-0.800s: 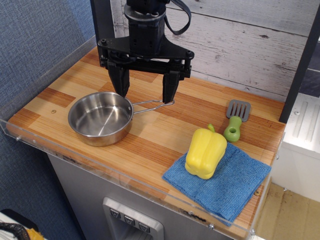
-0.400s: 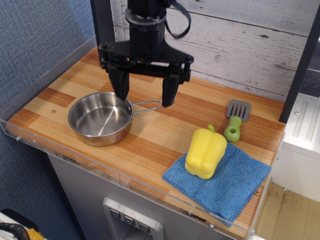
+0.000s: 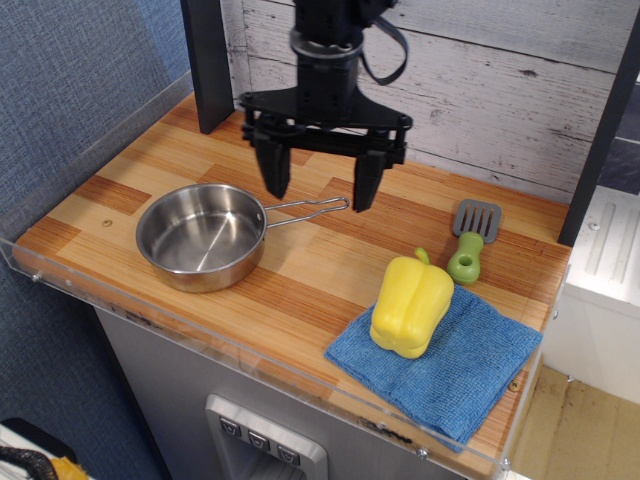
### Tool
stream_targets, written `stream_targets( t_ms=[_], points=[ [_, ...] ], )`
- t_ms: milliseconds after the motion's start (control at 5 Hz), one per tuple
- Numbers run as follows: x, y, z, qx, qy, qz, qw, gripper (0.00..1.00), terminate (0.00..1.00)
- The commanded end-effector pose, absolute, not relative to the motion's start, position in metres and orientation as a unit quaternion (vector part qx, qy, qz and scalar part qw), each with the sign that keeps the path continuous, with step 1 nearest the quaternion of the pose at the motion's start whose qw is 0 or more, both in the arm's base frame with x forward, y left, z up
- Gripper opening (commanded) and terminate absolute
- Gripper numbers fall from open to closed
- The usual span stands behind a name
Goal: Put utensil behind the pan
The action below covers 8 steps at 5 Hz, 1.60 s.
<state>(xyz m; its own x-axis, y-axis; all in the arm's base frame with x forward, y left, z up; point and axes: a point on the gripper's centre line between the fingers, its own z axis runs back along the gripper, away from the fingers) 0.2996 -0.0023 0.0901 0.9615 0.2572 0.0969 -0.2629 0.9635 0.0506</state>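
With its jaws spread wide and empty, the gripper point(image 3: 320, 187) hangs above the pan's wire handle point(image 3: 310, 207); the pan point(image 3: 200, 236) sits toward the left edge; the spatula point(image 3: 471, 238) lies well off to the right, its long axis running front to back, green handle nearest the yellow bell pepper point(image 3: 410, 304).

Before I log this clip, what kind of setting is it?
Probably a toy kitchen mock-up for robot tests: a wood-plank counter edged in clear acrylic, bearing a shiny round steel pan, a small grey-headed, green-handled spatula and a yellow plastic bell pepper, with the black gripper overhead.
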Motion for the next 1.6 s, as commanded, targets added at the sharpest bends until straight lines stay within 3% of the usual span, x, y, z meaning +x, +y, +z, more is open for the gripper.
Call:
stream_targets(
  t_ms=[0,400,800,1200,1400],
  points=[
    [0.332,-0.049,0.1,0.013,-0.082,0.08,0.993,1.0,0.0],
    [0.321,-0.088,0.073,0.034,-0.067,0.067,0.995,1.0,0.0],
    [0.316,-0.088,0.04,0.064,-0.055,0.111,0.99,1.0,0.0],
    [0.336,-0.086,0.035,0.066,-0.099,0.155,0.981,1.0,0.0],
    [0.348,-0.091,0.046,0.06,-0.125,0.157,0.978,1.0,0.0]
  ],
)
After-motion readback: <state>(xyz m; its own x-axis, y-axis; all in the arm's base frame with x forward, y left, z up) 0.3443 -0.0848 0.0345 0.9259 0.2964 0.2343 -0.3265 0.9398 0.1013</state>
